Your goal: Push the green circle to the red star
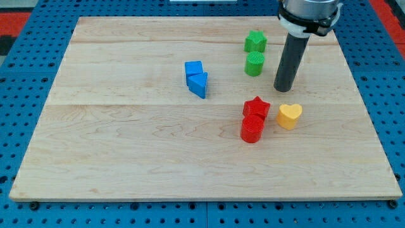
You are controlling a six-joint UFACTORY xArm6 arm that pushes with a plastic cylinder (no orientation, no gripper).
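Note:
The green circle (254, 64) sits in the upper middle-right of the wooden board, just below a green star (255, 42). The red star (256, 107) lies lower, toward the view's bottom, touching a red circle (252, 128) just below it. My tip (283, 87) rests on the board to the right of the green circle and a little lower, apart from it, and above-right of the red star.
A yellow heart (290, 116) lies right of the red star. A blue cube (193, 69) and a blue triangle (199, 84) touch each other left of centre. The board's edge (202, 199) borders a blue perforated surface.

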